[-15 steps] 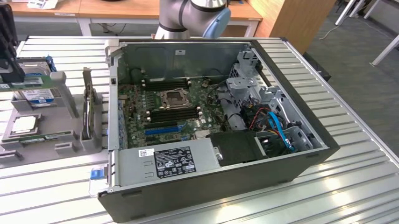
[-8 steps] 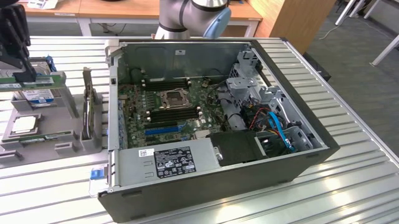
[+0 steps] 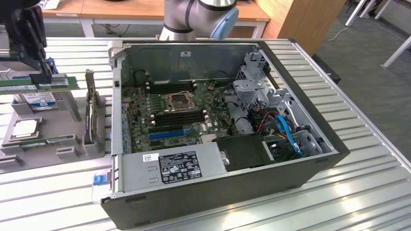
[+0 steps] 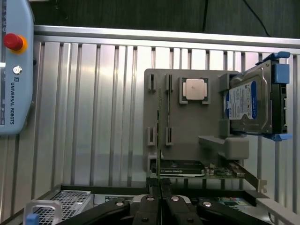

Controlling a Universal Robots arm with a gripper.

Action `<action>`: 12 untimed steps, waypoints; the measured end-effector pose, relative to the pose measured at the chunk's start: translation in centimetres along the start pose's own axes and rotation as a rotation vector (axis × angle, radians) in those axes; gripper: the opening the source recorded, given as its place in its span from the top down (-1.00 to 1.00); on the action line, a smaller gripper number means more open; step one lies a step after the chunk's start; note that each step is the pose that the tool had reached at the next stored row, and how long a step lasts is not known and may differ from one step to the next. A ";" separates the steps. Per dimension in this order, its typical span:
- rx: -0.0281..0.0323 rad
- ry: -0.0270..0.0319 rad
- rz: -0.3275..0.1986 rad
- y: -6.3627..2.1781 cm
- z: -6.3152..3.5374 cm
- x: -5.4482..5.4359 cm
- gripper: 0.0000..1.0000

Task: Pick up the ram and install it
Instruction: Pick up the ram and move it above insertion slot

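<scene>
A Universal Robots arm's gripper (image 3: 40, 73) is clamping almost fully shut on the ram (image 3: 61, 83), a thin green stick, and is holding it level just above the gray parts holder (image 3: 19, 161) that is sitting on the slatted metal table (image 3: 334, 202). From the wrist camera, the gripper (image 4: 159, 202) is pinching the ram (image 4: 159, 140) edge-on, so the stick is showing as a thin line crossing over the holder (image 4: 187, 126). On the holder, a hard drive (image 4: 253, 105) with a blue label is standing on its edge, a square silver processor chip (image 4: 194, 89) is lying flat in its recess, and an expansion card (image 3: 90, 110) is standing upright along the side facing the open computer case (image 3: 308, 163). A second green board (image 3: 40, 143) is resting low on the holder. The case is lying just beside the holder, toward the exterior view's right, exposing its motherboard (image 3: 138, 120). A teach pendant (image 4: 14, 70) is lying well apart from the holder.
</scene>
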State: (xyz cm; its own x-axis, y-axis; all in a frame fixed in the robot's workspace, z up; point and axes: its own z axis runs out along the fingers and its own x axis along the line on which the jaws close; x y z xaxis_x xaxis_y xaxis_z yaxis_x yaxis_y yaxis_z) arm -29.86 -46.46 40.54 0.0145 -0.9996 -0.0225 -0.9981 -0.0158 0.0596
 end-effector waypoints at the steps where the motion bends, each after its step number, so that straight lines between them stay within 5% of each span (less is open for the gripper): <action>1: -0.0005 0.0000 0.000 -0.24 -0.02 0.0 0.76; 12: -0.0060 0.0000 0.000 -3.16 -0.20 0.0 0.76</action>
State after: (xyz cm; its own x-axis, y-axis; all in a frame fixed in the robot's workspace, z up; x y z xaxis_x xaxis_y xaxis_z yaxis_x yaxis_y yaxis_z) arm -26.70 -46.46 40.55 0.0143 -0.9996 -0.0224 -0.9977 -0.0158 0.0656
